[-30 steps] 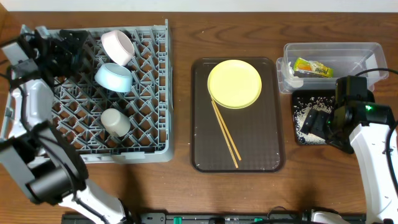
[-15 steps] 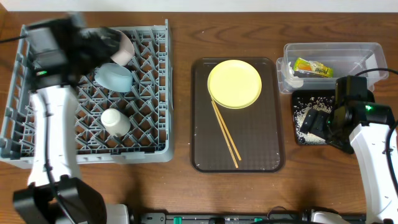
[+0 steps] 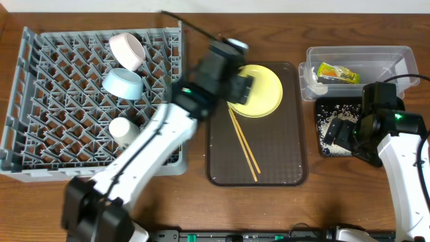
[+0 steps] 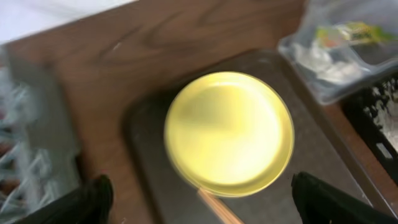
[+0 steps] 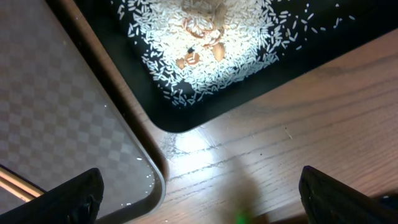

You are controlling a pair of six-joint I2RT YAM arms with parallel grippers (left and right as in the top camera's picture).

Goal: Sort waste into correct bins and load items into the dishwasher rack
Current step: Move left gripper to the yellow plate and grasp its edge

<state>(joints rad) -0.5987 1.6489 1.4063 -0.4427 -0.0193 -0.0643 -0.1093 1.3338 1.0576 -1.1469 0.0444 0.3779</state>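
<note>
Round, glossy yellow plate [image 3: 263, 91] lies on the brown tray [image 3: 282, 148] beside two chopsticks [image 3: 243, 144], under the left tool [image 4: 200, 179], jaws spread. Clear box [image 3: 376, 50] holds the wrapper [image 3: 338, 72]; black tray [image 5: 183, 119] holds rice [image 5: 205, 37], with the right tool [image 5: 200, 177] spread above its corner.

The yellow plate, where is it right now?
In the overhead view the yellow plate lies at the far end of the brown tray, mid-table, right of the grey rack, with the chopsticks just below it.

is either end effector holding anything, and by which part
Nothing is held. The left end effector is open above the round yellow plate; the right end effector is open near the shallow black tray.
</note>
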